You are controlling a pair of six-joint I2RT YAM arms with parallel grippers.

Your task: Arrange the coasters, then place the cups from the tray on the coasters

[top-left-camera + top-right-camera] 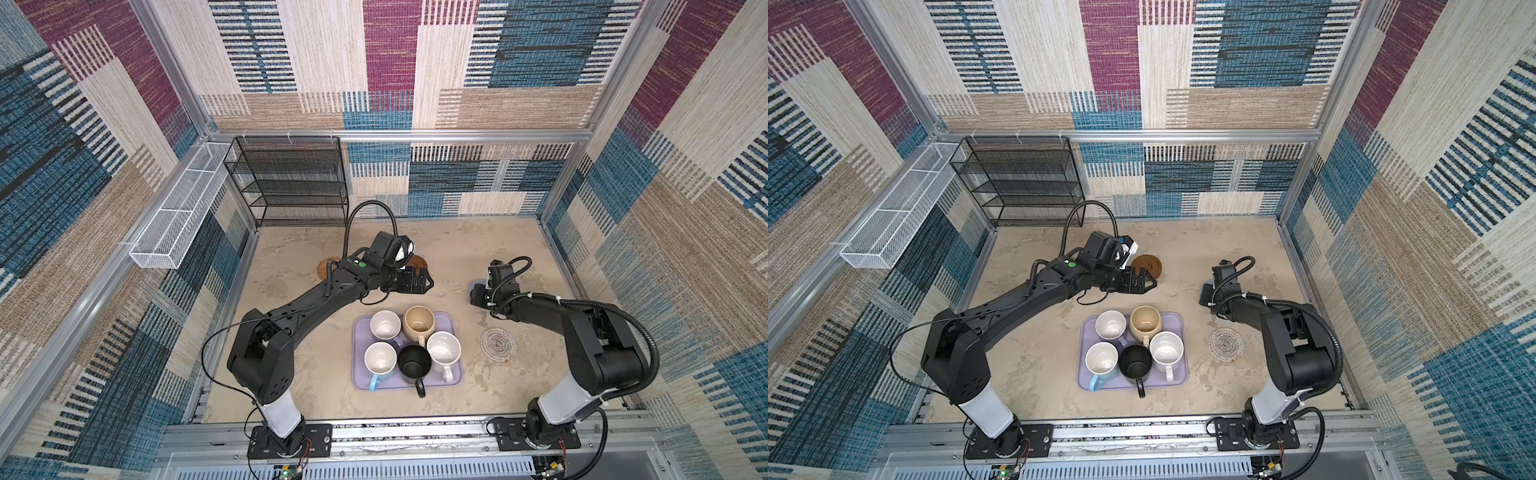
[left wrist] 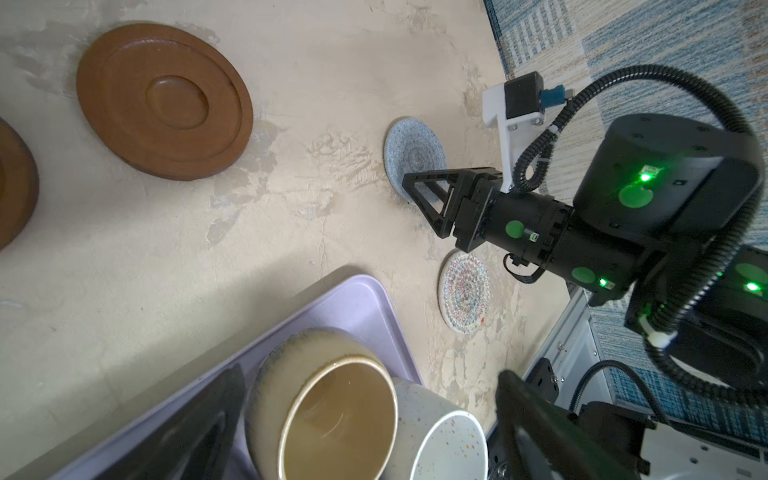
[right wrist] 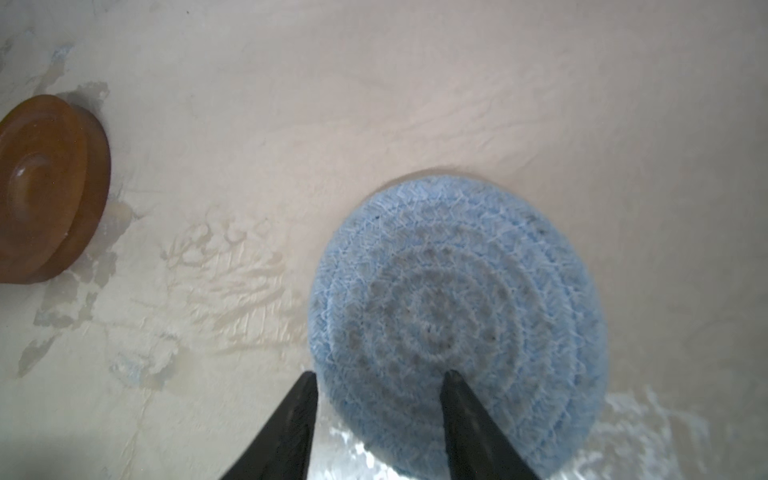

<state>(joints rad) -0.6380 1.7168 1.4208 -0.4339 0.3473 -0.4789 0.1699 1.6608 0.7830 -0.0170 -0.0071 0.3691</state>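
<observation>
Beige table (image 1: 316, 399) in a patchwork-walled booth, with a black mesh shelf (image 1: 291, 183) at far left. The tray (image 1: 449, 322), near centre, carries five cups (image 1: 413, 363). The left gripper (image 1: 427, 278), jaws wide apart, hangs between the tray and a far brown coaster (image 1: 1147, 266); its arm partly hides the rattan coaster (image 1: 326, 268). The right gripper (image 3: 380, 373), jaws part-way apart, straddles the blue coaster (image 3: 457, 311) at its rim. The whitish coaster (image 1: 498, 347) lies nearer, right of the tray.

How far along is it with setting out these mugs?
Barely begun. Done: nothing clearly; the whitish coaster and others lie scattered. In hand: the right gripper is at the grey-blue coaster; the left gripper hangs open, empty. Left: all five mugs sit in the tray.
</observation>
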